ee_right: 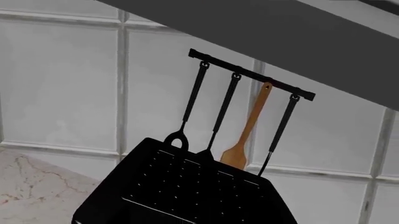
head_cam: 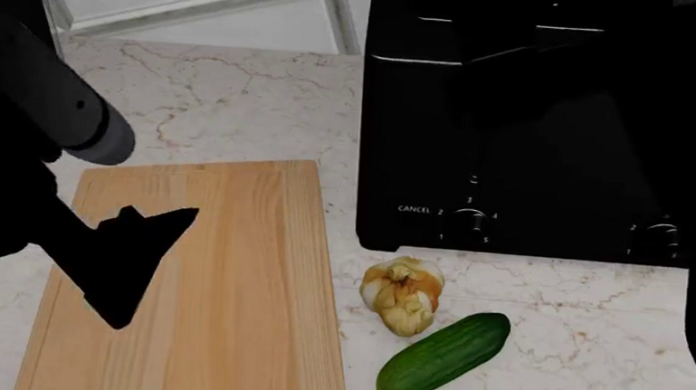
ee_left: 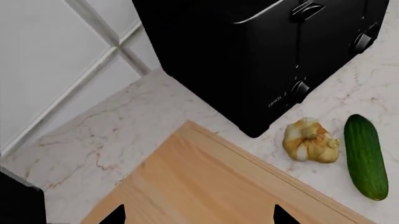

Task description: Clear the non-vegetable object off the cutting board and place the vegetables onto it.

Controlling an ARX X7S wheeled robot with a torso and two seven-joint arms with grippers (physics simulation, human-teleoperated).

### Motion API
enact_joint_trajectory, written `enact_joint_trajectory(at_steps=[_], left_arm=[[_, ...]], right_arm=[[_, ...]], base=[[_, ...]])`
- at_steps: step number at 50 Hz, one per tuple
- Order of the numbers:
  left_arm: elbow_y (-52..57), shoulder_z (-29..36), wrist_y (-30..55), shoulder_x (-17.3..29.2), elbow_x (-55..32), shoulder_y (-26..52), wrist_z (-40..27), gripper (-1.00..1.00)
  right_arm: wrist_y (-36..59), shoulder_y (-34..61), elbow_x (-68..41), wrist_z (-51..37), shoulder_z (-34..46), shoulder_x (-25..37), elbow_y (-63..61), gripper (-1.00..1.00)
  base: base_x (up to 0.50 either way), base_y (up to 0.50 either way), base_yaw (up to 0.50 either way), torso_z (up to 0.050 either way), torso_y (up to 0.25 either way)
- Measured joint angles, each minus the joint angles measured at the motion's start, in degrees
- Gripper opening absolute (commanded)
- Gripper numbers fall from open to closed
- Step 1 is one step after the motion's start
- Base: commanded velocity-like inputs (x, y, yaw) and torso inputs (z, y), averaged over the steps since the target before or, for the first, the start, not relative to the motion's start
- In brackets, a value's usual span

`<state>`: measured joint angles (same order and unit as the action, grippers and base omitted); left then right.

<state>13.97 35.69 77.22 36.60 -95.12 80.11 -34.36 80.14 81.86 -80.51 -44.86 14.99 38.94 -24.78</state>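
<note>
The left gripper (head_cam: 140, 228) hovers above the bare cutting board (head_cam: 245, 288), jaws parted and holding nothing; the right gripper is out of view. No meat shows on the board, so clearing appears done. One garlic bulb (head_cam: 403, 294) and one cucumber (head_cam: 443, 357) lie just beside the board, near the black toaster (head_cam: 534, 125), likely awaiting transfer.

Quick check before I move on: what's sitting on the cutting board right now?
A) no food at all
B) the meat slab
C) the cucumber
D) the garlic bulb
A: the cutting board shows only bare wood, while the garlic bulb and cucumber lie on the marble counter beside it; no meat is visible in any view.
</note>
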Motion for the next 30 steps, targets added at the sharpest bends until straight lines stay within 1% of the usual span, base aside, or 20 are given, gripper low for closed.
enact_joint_trajectory(at_steps=[19,24,30], left_arm=[[-7.6,6.3,-0.5,-9.7,7.9,5.3,11.1,1.00],[-11.2,7.9,-0.3,-12.3,9.3,7.5,14.1,1.00],[-17.0,10.4,-0.3,-15.5,11.8,10.8,19.2,1.00]], right_arm=[[-0.5,-1.5,-1.7,-1.3,0.2,1.6,0.1,1.00],[-0.7,-1.8,-2.1,-1.7,0.4,1.6,0.0,1.00],[-1.1,-2.1,-2.2,-1.5,0.7,1.7,0.1,1.00]], base=[[0.00,0.00,0.00,0.000,0.000],[0.00,0.00,0.00,0.000,0.000],[0.00,0.00,0.00,0.000,0.000]])
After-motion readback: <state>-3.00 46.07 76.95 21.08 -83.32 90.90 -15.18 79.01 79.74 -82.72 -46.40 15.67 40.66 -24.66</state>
